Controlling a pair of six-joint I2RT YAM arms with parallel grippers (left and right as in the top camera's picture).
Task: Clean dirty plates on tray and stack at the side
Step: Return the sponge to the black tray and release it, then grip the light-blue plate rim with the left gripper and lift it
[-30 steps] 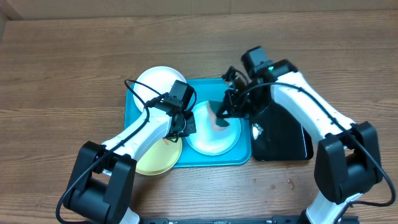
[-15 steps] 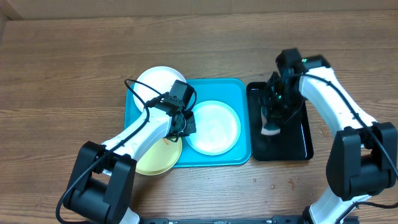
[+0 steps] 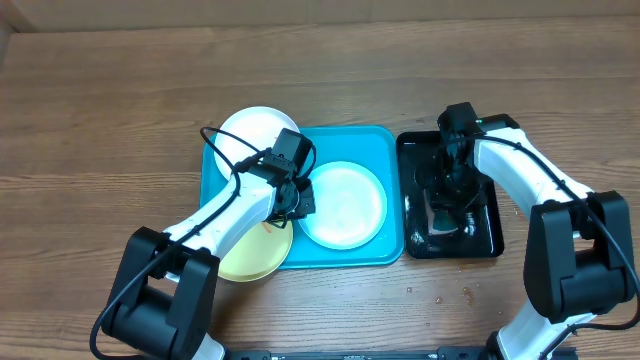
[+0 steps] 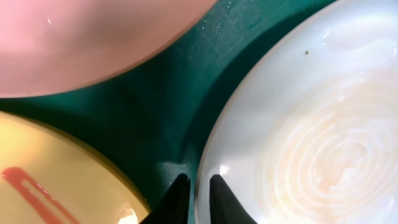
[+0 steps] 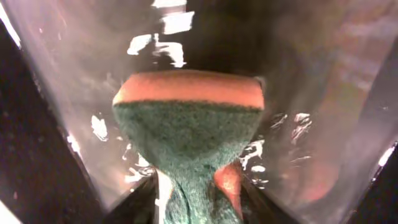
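the right arm has swung off the turquoise tray [image 3: 385, 150] and down over the black tray [image 3: 485, 235], right fingers [image 3: 447, 198] letting go of the sponge [image 5: 189, 124]. left fingers [image 4: 179, 199] pinch the rim of the mint-blue plate [image 3: 345, 205], lying flat in the tray. the yellow-green plate [image 3: 250, 255] shows an orange smear [image 4: 25, 183], the white plate [image 3: 250, 130] overhangs the tray's corner. nothing's stacked on the tabletop [image 3: 100, 120] yet, so most of the job looks undone.

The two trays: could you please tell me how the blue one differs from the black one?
The blue tray is wider; the black tray is narrower and glossy. The blue tray holds a pale plate, with a white plate and a yellow plate overlapping its left rim; above the black tray is the right gripper, letting go of a sponge. Both are rectangular, side by side.
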